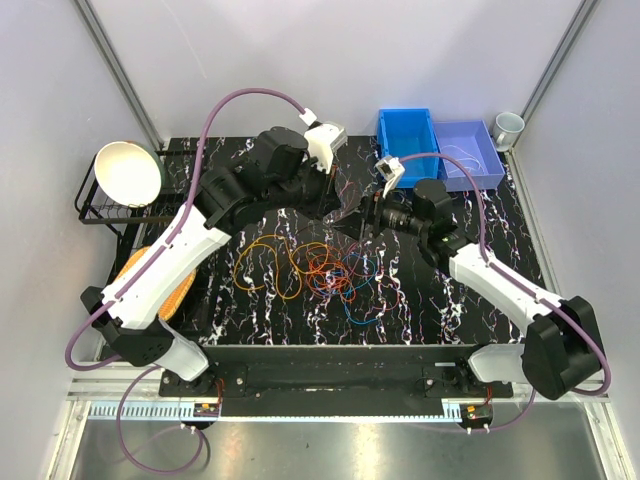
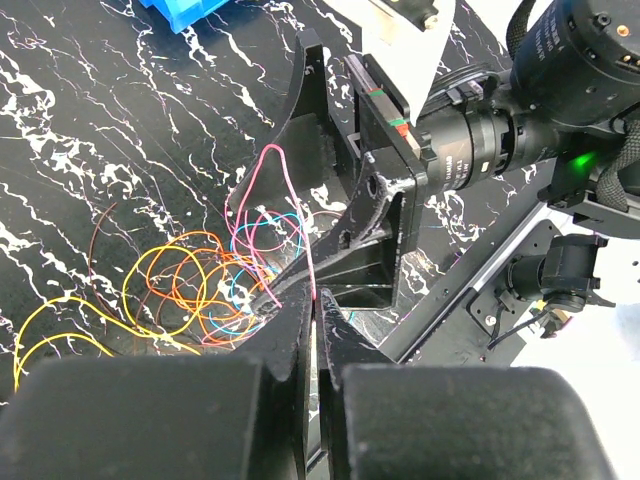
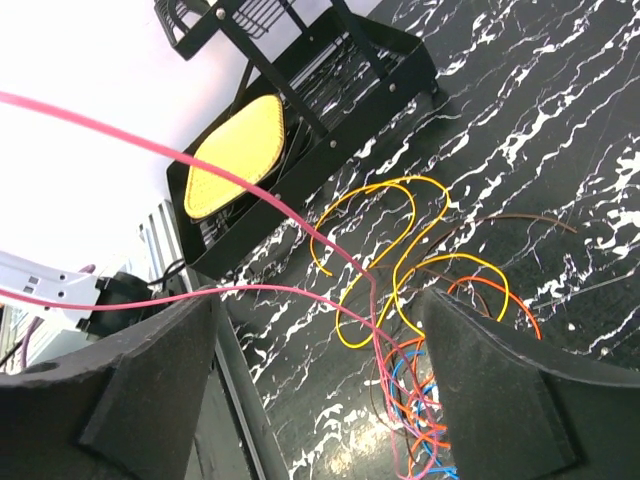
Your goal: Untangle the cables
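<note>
Overhead, left claw (image 2: 312,310) clenches a pink cable (image 2: 271,149); right claw (image 3: 320,390) gapes above tangled cables (image 1: 320,265); blue bins (image 1: 408,140) behind.

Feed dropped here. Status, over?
Left claw shut on pink cable. Right claw open, pink cable between its fingers. Other cables knotted on table. Claws close together.

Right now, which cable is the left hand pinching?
The pink cable: it alone rises off the table into the shut left hand; the other cables lie flat.
</note>
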You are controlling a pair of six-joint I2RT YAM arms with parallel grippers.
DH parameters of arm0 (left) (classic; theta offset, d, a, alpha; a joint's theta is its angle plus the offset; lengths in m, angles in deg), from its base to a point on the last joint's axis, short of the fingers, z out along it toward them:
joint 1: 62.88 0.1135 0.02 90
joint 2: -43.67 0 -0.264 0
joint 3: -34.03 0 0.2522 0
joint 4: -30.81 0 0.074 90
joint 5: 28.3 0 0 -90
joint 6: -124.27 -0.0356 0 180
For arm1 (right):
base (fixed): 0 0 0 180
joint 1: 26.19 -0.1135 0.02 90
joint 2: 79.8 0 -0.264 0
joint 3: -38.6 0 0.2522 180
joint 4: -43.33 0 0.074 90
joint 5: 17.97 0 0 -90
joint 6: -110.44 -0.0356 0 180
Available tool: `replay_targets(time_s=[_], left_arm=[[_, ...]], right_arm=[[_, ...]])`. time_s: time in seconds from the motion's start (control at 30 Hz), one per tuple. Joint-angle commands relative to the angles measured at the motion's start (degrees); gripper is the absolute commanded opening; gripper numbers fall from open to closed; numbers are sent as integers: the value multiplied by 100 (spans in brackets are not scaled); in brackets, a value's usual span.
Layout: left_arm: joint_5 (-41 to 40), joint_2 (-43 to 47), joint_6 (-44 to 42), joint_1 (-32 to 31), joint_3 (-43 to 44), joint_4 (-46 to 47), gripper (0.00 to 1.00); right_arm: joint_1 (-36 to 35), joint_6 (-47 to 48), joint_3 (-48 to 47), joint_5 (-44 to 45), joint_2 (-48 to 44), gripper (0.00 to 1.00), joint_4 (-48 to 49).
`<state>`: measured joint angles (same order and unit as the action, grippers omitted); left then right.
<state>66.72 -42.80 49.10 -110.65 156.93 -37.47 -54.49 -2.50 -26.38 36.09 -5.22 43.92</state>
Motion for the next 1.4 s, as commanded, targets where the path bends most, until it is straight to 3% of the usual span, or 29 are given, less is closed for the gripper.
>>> replay_targets(time_s=[0.0,0.17,0.4,0.5,0.57,0.63,0.77,0.8,0.9,0.93,1.03,1.37], left_arm=[[149,34,-77,57,230,56,2],[175,43,-59,57,213,65,2],[193,61,-42,66,195,65,2],[175,78,-42,66,178,64,3],[114,105,-33,75,151,65,3],[35,131,-33,83,90,64,3],[-482,376,11,92,-147,47,22],[-719,438,37,110,-322,38,47],[-1177,781,125,127,-743,47,81],[-1283,877,152,136,-867,56,87],[-1661,1351,266,136,-1394,38,99],[-1926,3144,836,136,-3372,38,99]], right_arm=[[-124,9,-327,175,64,84,472],[-203,-61,-283,290,100,67,586],[-291,-211,-204,386,179,36,780],[-308,-263,-169,439,170,18,798],[-317,-290,-134,457,135,0,789],[-326,-316,-108,500,39,0,719],[-317,-273,-116,720,-286,0,412],[-326,-238,-125,790,-452,0,254],[-326,-133,-283,1333,-769,0,-237],[-326,-115,-440,1475,-831,0,-387],[-326,26,-878,1897,-990,0,-976],[-317,413,-2391,2680,-1043,0,-2164]])
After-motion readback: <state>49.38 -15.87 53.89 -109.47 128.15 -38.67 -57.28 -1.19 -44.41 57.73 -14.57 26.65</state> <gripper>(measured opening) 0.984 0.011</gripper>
